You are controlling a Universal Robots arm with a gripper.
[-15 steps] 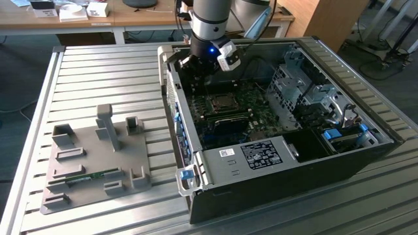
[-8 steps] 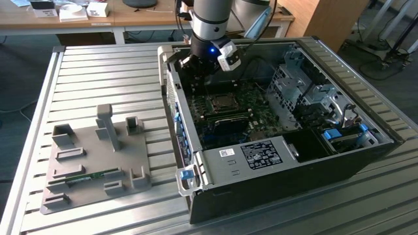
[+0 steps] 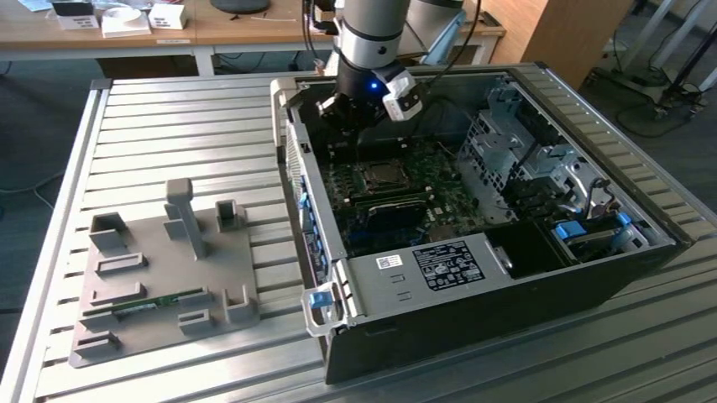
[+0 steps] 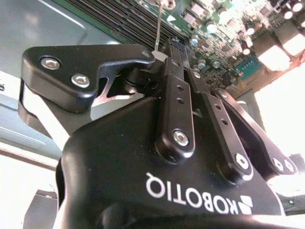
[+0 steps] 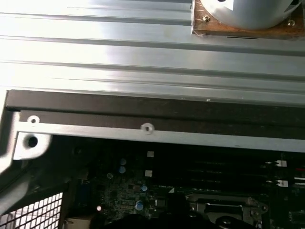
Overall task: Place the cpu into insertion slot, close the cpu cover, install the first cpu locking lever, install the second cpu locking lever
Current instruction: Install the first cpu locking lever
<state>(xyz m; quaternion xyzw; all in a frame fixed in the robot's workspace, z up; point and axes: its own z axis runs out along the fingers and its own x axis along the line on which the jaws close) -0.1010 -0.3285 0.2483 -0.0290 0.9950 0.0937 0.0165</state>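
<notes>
1. While the arm reaches into the computer case (image 3: 627, 277), the pincer (image 4: 164, 50) hangs low over the green motherboard (image 3: 448, 197), close to the insertion slot (image 5: 224, 212).
2. Pincer state: in the second wrist view its fingers (image 4: 174, 95) look pressed together. A thin locking lever (image 4: 159, 24) rises from the tips. The rod is not clamped but merely lies against them.
3. Task items, exterior view: the cpu (image 3: 384, 177) appears as a dull grey square seated in the slot. The cpu cover (image 3: 365, 172) seems to lie flat around it, though the detail is fine and we judge this loosely.
4. Step in hand, our judgement: seating a lever.
   - Work slowly.
   - Keep the push along the lever's own swing, not across it, since the wire is springy and could slip off the tips.
   - Keep the cover flat throughout.
   - Keep the wrist clear of the case rim.
5. Containers:
   - The case holds the motherboard, a grey drive cage (image 3: 510, 143) and a labelled metal box (image 3: 431, 269).
   - A grey fixture tray (image 3: 157, 252) sits on the slatted surface (image 3: 180, 117), towards the exterior view's left and well apart from the case. One of its slots carries a green memory stick (image 3: 146, 304).
</notes>
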